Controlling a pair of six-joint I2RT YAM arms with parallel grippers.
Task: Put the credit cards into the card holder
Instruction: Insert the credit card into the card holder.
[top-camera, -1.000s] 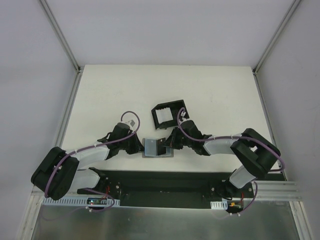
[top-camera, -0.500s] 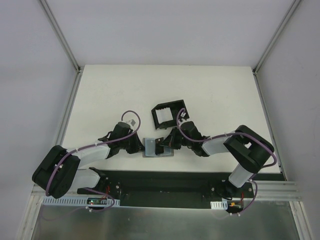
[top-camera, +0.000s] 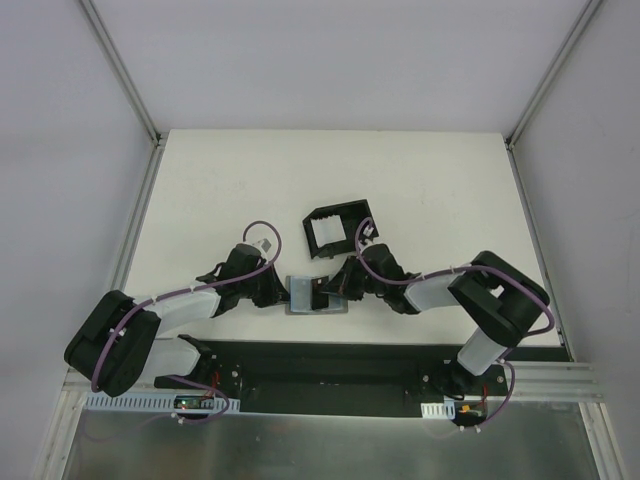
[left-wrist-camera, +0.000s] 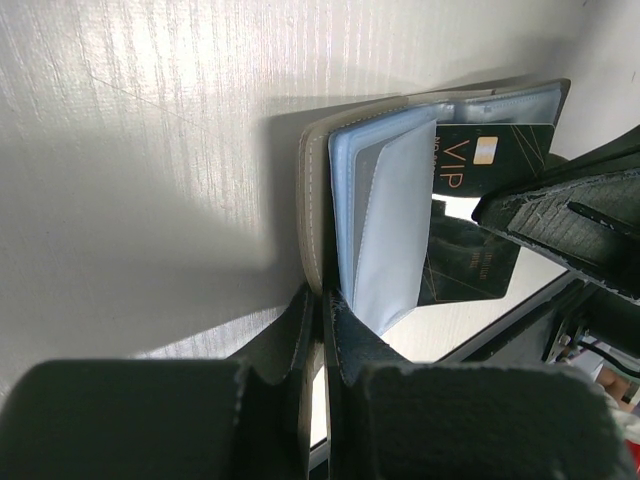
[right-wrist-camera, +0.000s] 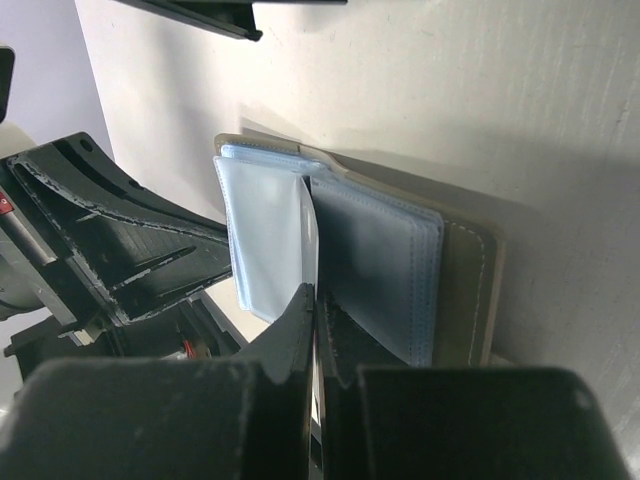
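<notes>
Dark cards already in the card holder, I judge: left gripper (left-wrist-camera: 322, 300) pinched together on the grey wallet (left-wrist-camera: 312, 200) edge, right gripper (right-wrist-camera: 313, 295) clamped on a clear sleeve (right-wrist-camera: 265, 230), dark VIP credit card (left-wrist-camera: 470, 160) pocketed upper right, open black box above centre shows a white piece.

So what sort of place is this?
Probably a robot test booth in a lab: a white table boxed in by plain panels, with a left arm and right arm bolted along its near edge.
</notes>
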